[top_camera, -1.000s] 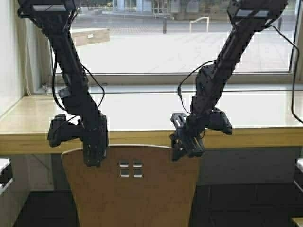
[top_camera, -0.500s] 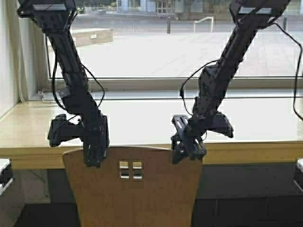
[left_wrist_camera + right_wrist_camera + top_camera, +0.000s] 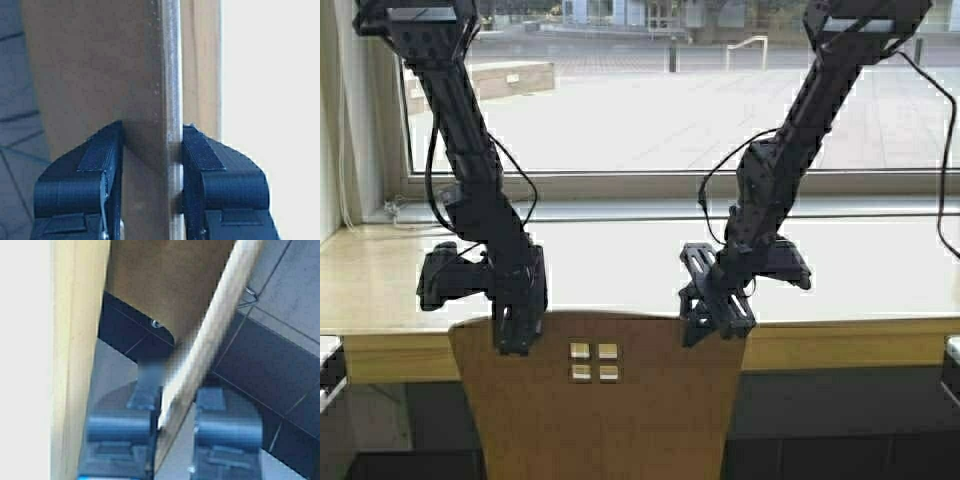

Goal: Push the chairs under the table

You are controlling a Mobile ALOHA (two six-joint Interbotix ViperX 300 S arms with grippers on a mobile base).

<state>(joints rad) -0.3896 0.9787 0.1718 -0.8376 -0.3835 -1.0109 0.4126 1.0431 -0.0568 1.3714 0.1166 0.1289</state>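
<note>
One light-brown plywood chair (image 3: 620,420) stands right in front of me, its curved back with small square cutouts at the bottom middle of the high view. Its top edge overlaps the thick yellowish front edge of the long pale table (image 3: 850,345). My left gripper (image 3: 513,335) is shut on the left part of the back's top edge; the left wrist view shows both pads pressed on the board (image 3: 145,75). My right gripper (image 3: 713,325) holds the right part; the right wrist view shows the back's edge (image 3: 220,325) slanting between its fingers. Other chairs are out of view.
A large window and its sill (image 3: 670,185) run behind the tabletop, with a wall at the left. Dark tiled floor (image 3: 830,420) lies under the table. White objects poke in at the left edge (image 3: 328,352) and the right edge (image 3: 953,350).
The robot has moved forward: the table and window sit lower and nearer in the high view. The chair has stayed in both grippers and gone towards the table edge.
</note>
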